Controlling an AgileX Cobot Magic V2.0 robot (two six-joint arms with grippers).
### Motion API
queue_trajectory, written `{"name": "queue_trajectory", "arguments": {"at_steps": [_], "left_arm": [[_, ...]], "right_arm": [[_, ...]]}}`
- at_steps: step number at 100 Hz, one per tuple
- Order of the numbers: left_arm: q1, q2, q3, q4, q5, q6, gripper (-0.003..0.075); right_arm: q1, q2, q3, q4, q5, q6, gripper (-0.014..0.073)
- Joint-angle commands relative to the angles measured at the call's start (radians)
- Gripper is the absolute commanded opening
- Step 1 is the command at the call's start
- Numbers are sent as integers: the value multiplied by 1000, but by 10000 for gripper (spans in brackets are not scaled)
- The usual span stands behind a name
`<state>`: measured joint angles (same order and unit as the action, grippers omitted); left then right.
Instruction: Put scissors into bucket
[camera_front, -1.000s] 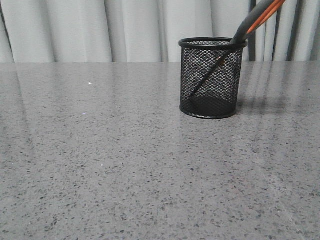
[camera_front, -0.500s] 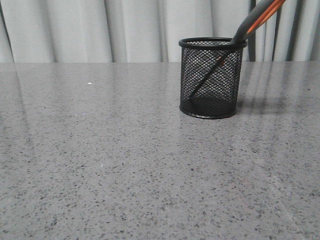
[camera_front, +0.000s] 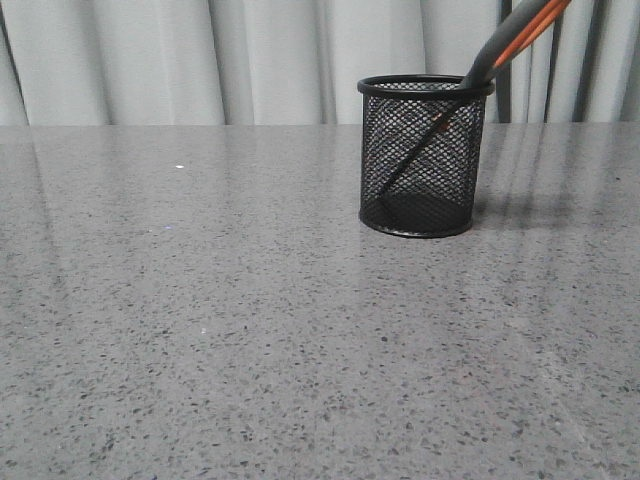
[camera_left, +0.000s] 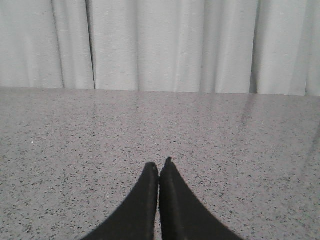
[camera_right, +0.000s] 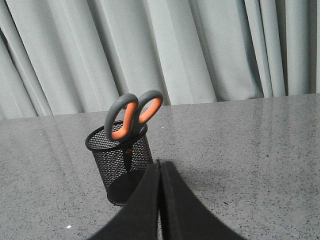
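The black wire-mesh bucket (camera_front: 423, 158) stands upright on the grey speckled table, right of centre. The scissors (camera_front: 505, 42) stand inside it, blades down, leaning to the right, with the grey and orange handles above the rim. The right wrist view shows the bucket (camera_right: 117, 172) with the scissors' handles (camera_right: 132, 115) sticking out of it. My right gripper (camera_right: 159, 163) is shut and empty, apart from the bucket, on the near side of it. My left gripper (camera_left: 159, 164) is shut and empty over bare table. Neither gripper shows in the front view.
Pale grey curtains (camera_front: 250, 60) hang behind the table's far edge. The grey speckled tabletop (camera_front: 200, 320) stretches wide around the bucket, with a small white speck (camera_front: 179, 166) at the far left.
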<state>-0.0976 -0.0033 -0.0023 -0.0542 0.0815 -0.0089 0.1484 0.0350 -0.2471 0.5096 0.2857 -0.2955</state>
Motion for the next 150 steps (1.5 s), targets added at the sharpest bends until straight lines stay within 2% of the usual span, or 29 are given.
{"name": "queue_trajectory", "arguments": {"at_steps": [1, 7, 23, 39, 60, 64, 71, 81, 150], "left_arm": [[-8, -26, 28, -8, -81, -5, -21], [-8, -26, 28, -8, -81, -5, -21], [-8, -26, 28, -8, -81, -5, -21], [-8, -26, 28, -8, -81, -5, -21], [-8, -26, 28, -8, -81, -5, -21], [-8, -26, 28, -8, -81, -5, -21], [-8, -24, 28, -8, -81, -5, -21], [-8, -24, 28, -8, -81, -5, -21], [-8, -24, 28, -8, -81, -5, -21]], "right_arm": [[-4, 14, -27, -15, -76, -11, -65], [-4, 14, -25, -76, -74, -11, -65], [-13, 14, 58, -272, -196, 1, -65], [-70, 11, 160, -412, -209, 166, -65], [-95, -66, 278, -450, -261, 191, -65], [-95, -67, 275, -450, -204, 193, -65], [-95, -67, 275, -454, -188, 193, -65], [-95, -67, 275, -492, -188, 193, -65], [-95, -67, 275, -493, -195, 193, -65]]}}
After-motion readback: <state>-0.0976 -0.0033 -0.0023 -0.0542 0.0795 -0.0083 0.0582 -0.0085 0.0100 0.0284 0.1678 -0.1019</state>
